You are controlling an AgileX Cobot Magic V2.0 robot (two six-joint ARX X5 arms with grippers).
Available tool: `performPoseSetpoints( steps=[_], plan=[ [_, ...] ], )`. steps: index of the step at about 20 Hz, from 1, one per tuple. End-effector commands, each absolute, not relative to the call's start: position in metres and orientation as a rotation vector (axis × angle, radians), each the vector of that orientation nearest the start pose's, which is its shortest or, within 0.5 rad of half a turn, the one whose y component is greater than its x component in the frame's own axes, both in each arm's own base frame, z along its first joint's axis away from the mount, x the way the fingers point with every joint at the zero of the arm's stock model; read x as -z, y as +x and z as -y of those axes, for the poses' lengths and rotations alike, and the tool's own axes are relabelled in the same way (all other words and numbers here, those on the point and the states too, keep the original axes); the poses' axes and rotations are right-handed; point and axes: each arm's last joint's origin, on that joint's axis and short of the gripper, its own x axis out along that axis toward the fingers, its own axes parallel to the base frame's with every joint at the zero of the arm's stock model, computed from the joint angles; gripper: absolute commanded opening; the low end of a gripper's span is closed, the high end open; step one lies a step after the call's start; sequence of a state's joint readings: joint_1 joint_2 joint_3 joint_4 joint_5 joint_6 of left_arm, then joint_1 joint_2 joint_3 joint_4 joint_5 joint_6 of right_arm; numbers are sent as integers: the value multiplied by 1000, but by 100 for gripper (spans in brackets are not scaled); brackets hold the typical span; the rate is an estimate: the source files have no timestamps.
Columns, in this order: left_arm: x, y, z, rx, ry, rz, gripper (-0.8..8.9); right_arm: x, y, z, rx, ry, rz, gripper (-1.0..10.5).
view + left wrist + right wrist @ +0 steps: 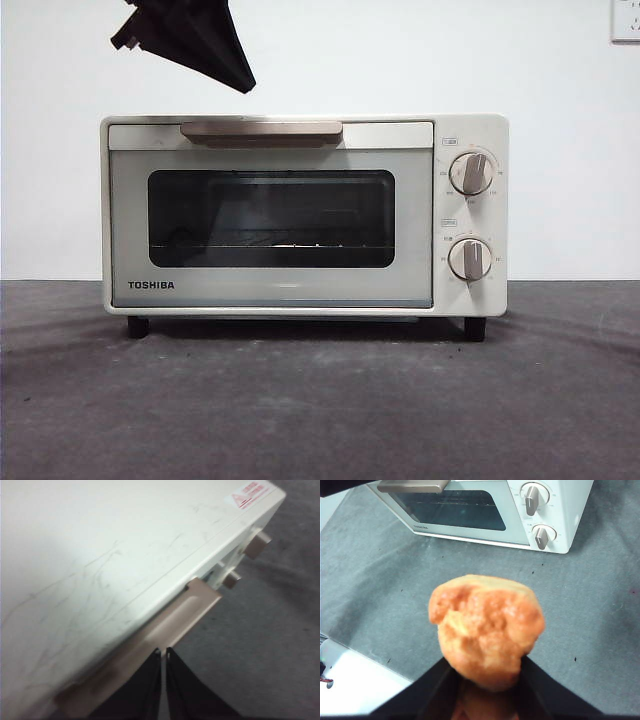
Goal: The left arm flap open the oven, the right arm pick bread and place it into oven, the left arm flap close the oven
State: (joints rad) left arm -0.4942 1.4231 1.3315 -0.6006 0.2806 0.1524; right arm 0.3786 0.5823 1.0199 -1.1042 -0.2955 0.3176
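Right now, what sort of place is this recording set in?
Probably a lab bench staged as a kitchen corner: a toaster oven alone on a grey mat, bare white wall behind, and the right gripper holding bread.

Oven [300, 215] on dark table [320, 400], door closed; left pincer [240, 85] above handle [262, 130], not touching.

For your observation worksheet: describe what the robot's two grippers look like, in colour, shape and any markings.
Both are matte black. The left gripper has two flat, wedge-shaped jaws tapering to narrow tips; in the front view it is a dark angular wedge. The right gripper shows the same black sloping jaws. No markings or cables are visible.
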Motion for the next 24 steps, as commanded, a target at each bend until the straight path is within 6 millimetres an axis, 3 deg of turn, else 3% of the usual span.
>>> performPoseSetpoints(
  steps=[1,8,20,24],
  plan=[
    [-343,270,157,775,290,-608,16,-353,62,-34,-552,259,-749,140],
    [-326,280,164,794,299,-667,16,-353,62,-34,-552,259,-750,140],
    [-325,258,156,799,302,-821,16,-353,62,-34,-553,256,-748,140],
    [-313,254,159,800,294,-864,16,-353,62,-34,-553,256,-749,140]
  ],
)
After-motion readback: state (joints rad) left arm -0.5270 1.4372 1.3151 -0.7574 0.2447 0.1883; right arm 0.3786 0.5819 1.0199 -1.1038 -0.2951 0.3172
